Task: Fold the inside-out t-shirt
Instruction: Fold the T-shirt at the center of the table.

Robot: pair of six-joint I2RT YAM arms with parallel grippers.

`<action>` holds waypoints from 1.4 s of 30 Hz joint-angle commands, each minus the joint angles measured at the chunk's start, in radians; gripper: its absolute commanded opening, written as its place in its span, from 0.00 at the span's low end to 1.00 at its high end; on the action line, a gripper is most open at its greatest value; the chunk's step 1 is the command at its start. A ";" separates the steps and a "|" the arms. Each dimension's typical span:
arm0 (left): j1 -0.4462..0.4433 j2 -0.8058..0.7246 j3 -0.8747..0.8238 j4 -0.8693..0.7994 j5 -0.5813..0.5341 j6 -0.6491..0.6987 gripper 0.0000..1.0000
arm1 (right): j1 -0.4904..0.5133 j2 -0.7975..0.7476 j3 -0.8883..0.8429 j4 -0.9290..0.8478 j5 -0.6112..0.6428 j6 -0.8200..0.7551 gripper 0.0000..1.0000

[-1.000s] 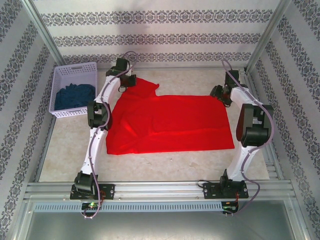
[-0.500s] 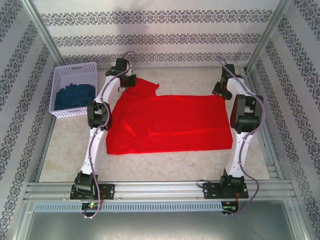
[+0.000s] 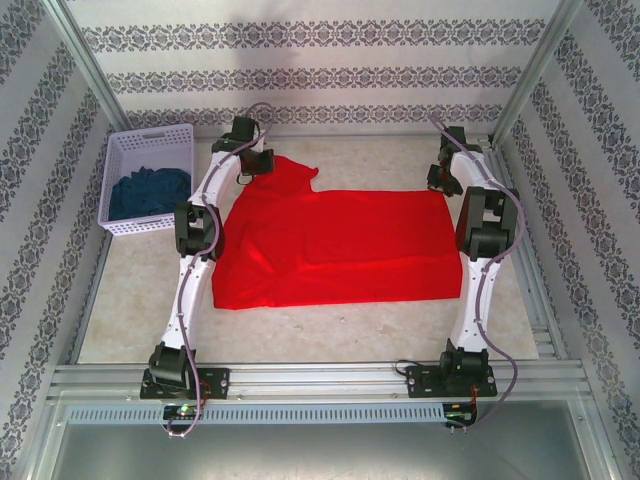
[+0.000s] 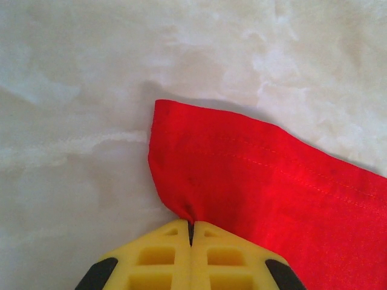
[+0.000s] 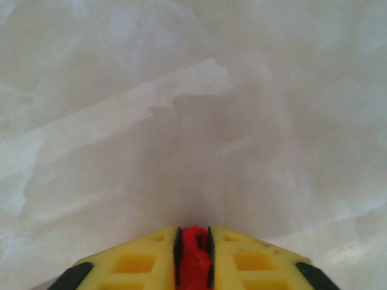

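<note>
well, my left gripper (image 4: 191, 226) is pressed fully together, pinching the far left corner of the inside-out t-shirt (image 3: 340, 245) just beside its stitched hem. my right gripper (image 5: 193, 232) is nearly closed, with a fold of the red cloth squeezed between its jaws at the far right corner. the shirt lies spread flat across the middle of the table (image 3: 130, 300), between my two arms.

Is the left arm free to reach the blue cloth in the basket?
Probably not yet: its jaws are shut on a corner of the t-shirt. The basket stands close by, unobstructed.
</note>
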 commanded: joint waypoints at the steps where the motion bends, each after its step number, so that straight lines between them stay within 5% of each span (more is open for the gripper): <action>1: 0.001 -0.064 -0.006 0.004 0.013 0.013 0.00 | -0.009 0.010 0.027 -0.015 0.012 -0.033 0.16; 25: -0.008 -0.381 -0.303 0.041 0.007 0.052 0.00 | -0.012 -0.211 -0.134 0.056 -0.105 -0.140 0.04; 42: -0.051 -0.772 -0.804 0.223 0.002 0.021 0.00 | -0.042 -0.315 -0.261 0.058 -0.111 -0.191 0.04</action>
